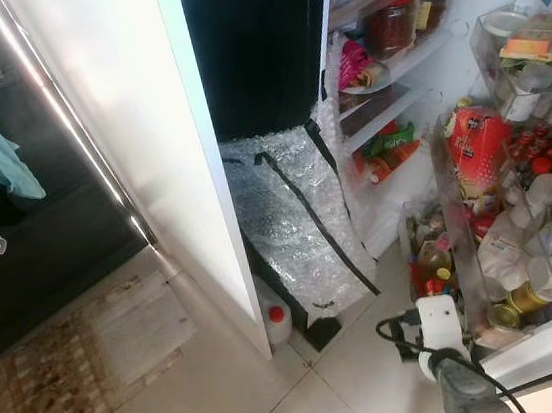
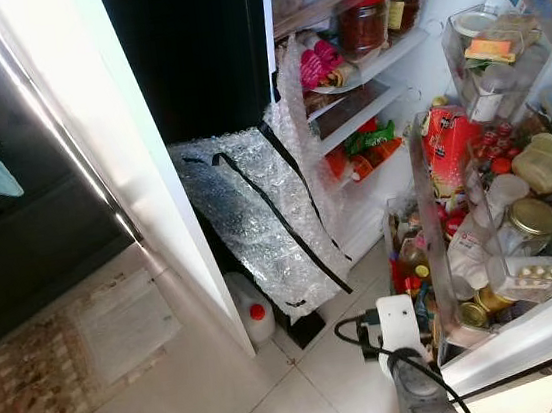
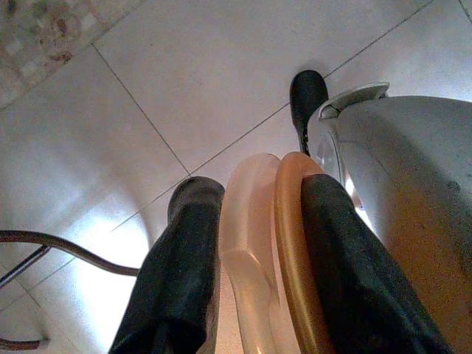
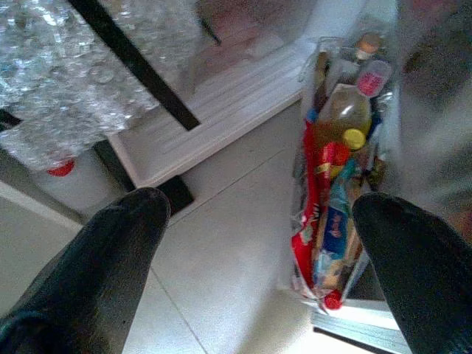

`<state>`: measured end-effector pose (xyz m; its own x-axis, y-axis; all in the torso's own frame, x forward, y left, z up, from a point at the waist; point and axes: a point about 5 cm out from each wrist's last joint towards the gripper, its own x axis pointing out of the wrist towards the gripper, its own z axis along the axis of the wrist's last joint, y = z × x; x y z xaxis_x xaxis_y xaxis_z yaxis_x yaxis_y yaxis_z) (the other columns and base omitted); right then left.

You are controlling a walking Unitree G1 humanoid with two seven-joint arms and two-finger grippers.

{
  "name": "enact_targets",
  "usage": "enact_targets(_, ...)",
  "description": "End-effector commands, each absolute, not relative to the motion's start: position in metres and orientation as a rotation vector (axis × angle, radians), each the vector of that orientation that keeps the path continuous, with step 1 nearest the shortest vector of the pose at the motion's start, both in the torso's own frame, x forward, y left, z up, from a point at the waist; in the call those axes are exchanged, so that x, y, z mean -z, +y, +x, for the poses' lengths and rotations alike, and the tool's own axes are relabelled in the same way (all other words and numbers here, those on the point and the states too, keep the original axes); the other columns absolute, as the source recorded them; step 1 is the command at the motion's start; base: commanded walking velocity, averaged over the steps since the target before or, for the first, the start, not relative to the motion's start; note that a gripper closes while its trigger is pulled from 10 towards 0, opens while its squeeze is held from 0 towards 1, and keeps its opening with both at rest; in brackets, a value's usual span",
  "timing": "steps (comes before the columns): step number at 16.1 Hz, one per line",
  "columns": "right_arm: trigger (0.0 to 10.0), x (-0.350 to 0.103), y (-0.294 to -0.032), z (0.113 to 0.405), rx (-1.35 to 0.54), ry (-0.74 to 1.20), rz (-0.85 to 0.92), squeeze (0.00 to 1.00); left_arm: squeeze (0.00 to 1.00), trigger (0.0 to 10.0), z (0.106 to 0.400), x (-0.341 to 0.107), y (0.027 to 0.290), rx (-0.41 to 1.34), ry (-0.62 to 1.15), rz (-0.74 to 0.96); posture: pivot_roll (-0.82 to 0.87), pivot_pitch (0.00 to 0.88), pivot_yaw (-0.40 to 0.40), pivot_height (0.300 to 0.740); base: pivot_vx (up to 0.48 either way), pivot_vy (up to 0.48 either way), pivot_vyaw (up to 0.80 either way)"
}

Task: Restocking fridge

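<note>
At nine o'clock, the left gripper (image 3: 251, 280) is clamped on an amber plastic item (image 3: 269, 243), held low above the floor (image 3: 147, 96). At three o'clock, the right gripper (image 4: 258, 243) is spread empty before the door shelves (image 2: 533, 326) of the open fridge (image 2: 359, 65). The item is being held still; lifting toward a shelf is likely required next.

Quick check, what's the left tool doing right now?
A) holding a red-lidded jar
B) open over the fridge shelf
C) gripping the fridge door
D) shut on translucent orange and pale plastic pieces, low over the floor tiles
D: the left wrist view shows the left tool clamped on the plastic pieces above the floor tiles.
</note>
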<state>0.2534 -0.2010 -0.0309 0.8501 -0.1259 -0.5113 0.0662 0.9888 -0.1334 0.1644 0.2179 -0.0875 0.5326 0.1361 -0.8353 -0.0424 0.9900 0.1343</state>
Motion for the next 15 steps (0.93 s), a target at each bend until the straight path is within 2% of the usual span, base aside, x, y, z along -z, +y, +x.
enact_targets(1,10.0,0.032,-0.207,0.249,0.133,0.536,-0.116,0.0,0.0,10.0,0.163,0.089,0.213,-0.094,1.003,0.076,-0.08,0.167,-0.012,0.74,0.0,0.0,0.0)
enact_targets(5,10.0,0.02,-0.219,0.254,0.204,0.433,-0.17,0.0,0.0,10.0,0.162,0.089,0.212,-0.089,1.003,0.078,-0.09,0.176,-0.007,0.74,0.0,0.0,0.0)
enact_targets(15,10.0,-0.006,-0.21,0.279,0.179,0.27,-0.176,0.0,0.0,10.0,0.159,0.091,0.21,-0.08,1.009,0.081,-0.1,0.179,-0.002,0.74,0.0,0.0,0.0)
